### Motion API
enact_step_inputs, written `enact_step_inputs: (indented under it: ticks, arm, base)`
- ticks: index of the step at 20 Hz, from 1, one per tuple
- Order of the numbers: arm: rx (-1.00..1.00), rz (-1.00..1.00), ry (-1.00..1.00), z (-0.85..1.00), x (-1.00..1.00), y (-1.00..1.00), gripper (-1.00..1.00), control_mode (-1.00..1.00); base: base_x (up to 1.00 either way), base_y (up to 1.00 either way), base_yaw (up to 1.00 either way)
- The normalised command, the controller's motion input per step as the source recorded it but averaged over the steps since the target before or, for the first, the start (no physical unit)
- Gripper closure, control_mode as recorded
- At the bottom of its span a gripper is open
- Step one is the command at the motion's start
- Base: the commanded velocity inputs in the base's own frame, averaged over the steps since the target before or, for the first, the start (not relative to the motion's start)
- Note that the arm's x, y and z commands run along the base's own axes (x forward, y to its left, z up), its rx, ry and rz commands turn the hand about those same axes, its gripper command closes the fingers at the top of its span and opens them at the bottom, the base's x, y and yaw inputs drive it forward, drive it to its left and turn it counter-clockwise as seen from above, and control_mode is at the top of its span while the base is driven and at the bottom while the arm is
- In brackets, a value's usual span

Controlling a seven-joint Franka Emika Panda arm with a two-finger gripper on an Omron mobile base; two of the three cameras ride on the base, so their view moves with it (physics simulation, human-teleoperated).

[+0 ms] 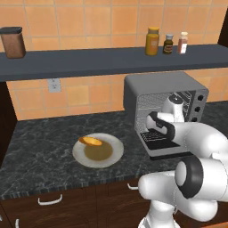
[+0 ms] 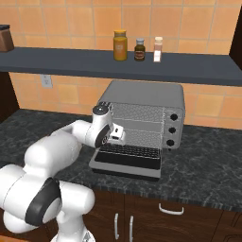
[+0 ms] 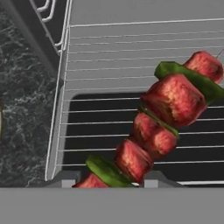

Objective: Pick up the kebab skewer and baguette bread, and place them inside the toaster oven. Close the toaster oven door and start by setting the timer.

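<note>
The kebab skewer, red meat chunks with green pepper pieces, slants up from between my fingertips, and my gripper is open around its lower end. It lies on the wire rack at the mouth of the toaster oven. The toaster oven door lies folded down flat in front. In the right base view my gripper sits at the left side of the toaster oven opening. The golden baguette bread rests on a round plate left of the oven.
A dark shelf runs above the counter with three jars over the oven and a brown canister at its far left. The oven's knobs line its right side. Black marble counter spreads around the plate.
</note>
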Motion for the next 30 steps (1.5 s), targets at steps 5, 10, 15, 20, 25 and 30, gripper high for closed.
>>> enact_step_inputs:
  ticks: [5, 10, 15, 20, 25, 30]
  arm:
    - [0.0, -0.02, 0.05, -0.02, 0.12, 0.0, -1.0, -1.0]
    - [0.0, -0.01, 0.01, 0.0, 0.0, 0.0, -1.0, -1.0]
    - [0.0, 0.0, 0.0, 0.01, 0.0, 0.0, -1.0, -1.0]
    - [0.04, 0.0, 0.0, 0.51, -0.24, 0.17, -1.0, -1.0]
    - [0.02, 0.0, 0.0, 0.36, -0.71, 0.85, -1.0, -1.0]
    - [0.0, 0.06, 0.0, 0.23, -0.63, 1.0, -1.0, -1.0]
  base:
    - [0.0, 0.0, 0.0]
    - [0.0, 0.0, 0.0]
    - [0.0, 0.0, 0.0]
    - [0.0, 0.0, 0.0]
    - [0.0, 0.0, 0.0]
    - [0.0, 0.0, 0.0]
